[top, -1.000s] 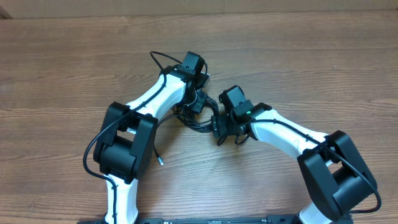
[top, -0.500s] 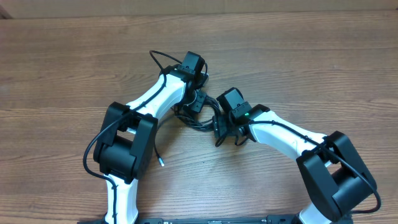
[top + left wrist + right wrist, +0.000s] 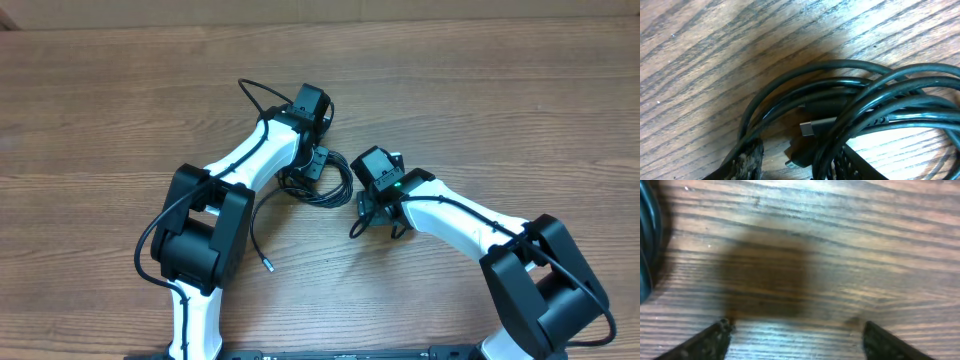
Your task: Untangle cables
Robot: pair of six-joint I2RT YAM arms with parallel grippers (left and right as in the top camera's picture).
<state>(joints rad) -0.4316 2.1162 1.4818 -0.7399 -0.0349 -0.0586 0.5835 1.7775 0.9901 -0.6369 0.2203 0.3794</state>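
The black cables (image 3: pixel 327 188) lie as a tangled coil on the wooden table (image 3: pixel 480 90), between the two arms. One strand loops out past the left arm (image 3: pixel 250 95), and a loose end with a silvery tip (image 3: pixel 268 266) trails toward the front. My left gripper (image 3: pixel 317 160) is down over the coil. In the left wrist view its fingers (image 3: pixel 747 161) stand apart around several strands (image 3: pixel 850 100) and a silver plug (image 3: pixel 812 127), with a gap beside the plug. My right gripper (image 3: pixel 378 222) is open just right of the coil, over bare wood (image 3: pixel 795 335).
Only the coil's edge (image 3: pixel 646 240) shows at the left of the right wrist view. Both white arms (image 3: pixel 450 215) crowd the table's middle, and their black bases (image 3: pixel 195 235) stand near the front edge.
My right gripper has drawn back to the right, off the coil, and opened wider. The loose cable end has swung slightly toward the front right. The left gripper stays over the coil.
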